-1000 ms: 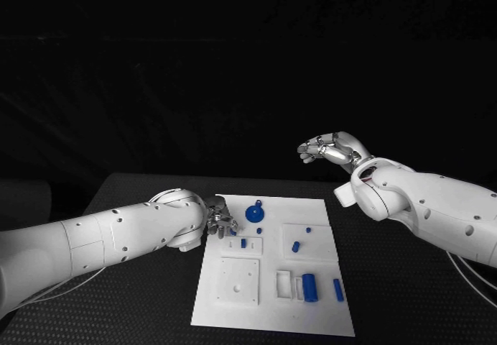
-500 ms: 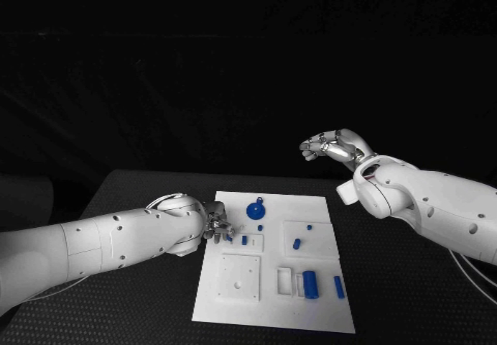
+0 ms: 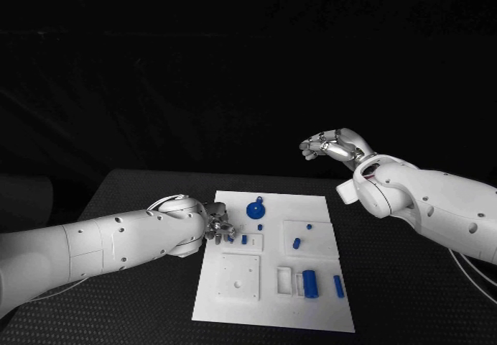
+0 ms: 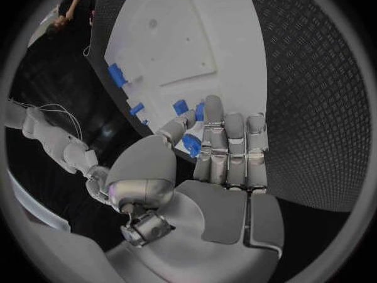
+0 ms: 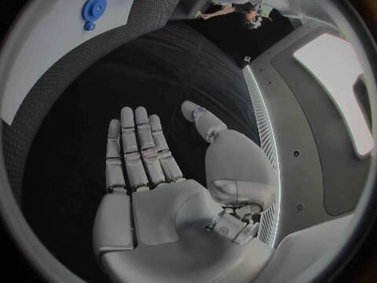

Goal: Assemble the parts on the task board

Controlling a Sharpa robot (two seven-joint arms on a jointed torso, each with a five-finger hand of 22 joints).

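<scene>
I see the black counter (image 3: 135,194) with its fine textured, woven-looking surface spreading out on every side. Beyond its far edge I can make out nothing but darkness. In the left wrist view the same dark patterned counter (image 4: 314,75) curves away under the fisheye.

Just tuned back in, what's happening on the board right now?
The left hand is down at the left edge of the white task board, fingertips closing around a small blue part there. The right hand is raised off beyond the board's far right, open and holding nothing. Other blue parts, including a round disc and a cylinder, sit on the board.
</scene>
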